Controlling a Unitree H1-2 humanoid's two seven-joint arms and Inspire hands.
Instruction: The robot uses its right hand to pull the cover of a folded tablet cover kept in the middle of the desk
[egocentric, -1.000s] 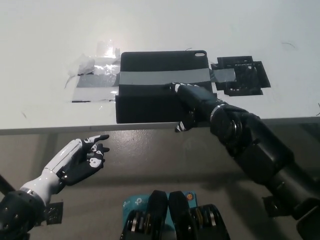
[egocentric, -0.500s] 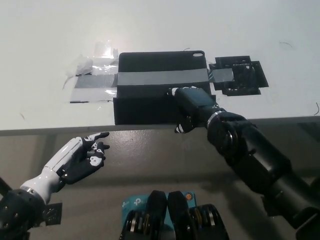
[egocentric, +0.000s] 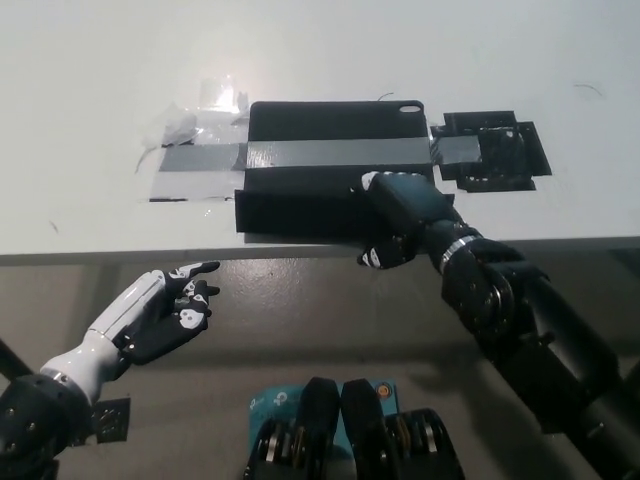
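1. Only one view is showing: the head camera is looking steeply down from above the robot's own body.
2. It is facing forward over the white desk (egocentric: 90, 120), whose front edge is crossing the frame's middle.
3. It is sitting close, with the floor below the desk filling the lower half.

Matt black tablet cover (egocentric: 310, 160), grey tape strip (egocentric: 330, 153), smooth white desk (egocentric: 90, 90).

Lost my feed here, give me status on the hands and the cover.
Right hand on tablet cover at desk edge. Left hand open, in front of desk. Cover taped down, nothing blocking.
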